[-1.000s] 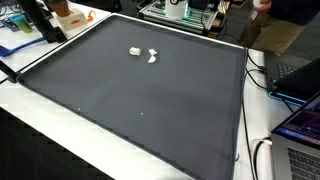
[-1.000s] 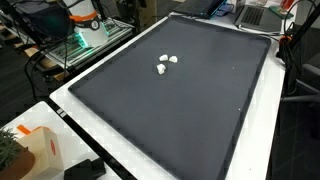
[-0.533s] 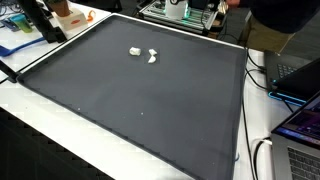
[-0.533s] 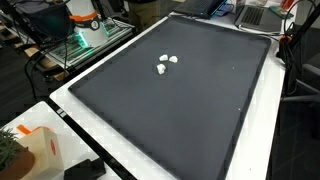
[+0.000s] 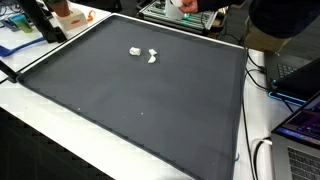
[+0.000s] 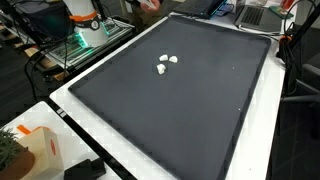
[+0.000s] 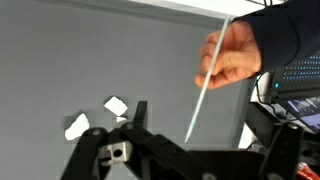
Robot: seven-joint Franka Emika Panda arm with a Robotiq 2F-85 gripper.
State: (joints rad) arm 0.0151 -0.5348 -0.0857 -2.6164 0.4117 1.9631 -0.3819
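My gripper (image 7: 197,108) shows only in the wrist view, open and empty, its two dark fingers at the bottom of the frame above a dark grey mat (image 7: 100,50). A person's hand (image 7: 232,55) holds a thin white stick (image 7: 205,85) that points down between my fingers. Three small white pieces (image 7: 116,105) lie on the mat just left of my left finger. They also show in both exterior views (image 5: 135,51) (image 6: 162,68), close together towards the mat's far part. The arm itself is not clearly visible in the exterior views.
The mat (image 5: 150,100) (image 6: 190,100) covers most of a white table (image 5: 60,120). A person (image 5: 285,15) stands at the far edge, hand (image 5: 185,5) reaching in. Laptops and cables (image 5: 300,110) lie at one side, equipment racks (image 6: 85,35) beyond the mat, and a box (image 6: 40,150) sits at a corner.
The person has moved along the mat's far edge and their hand now reaches in over it. The white pieces have not moved.
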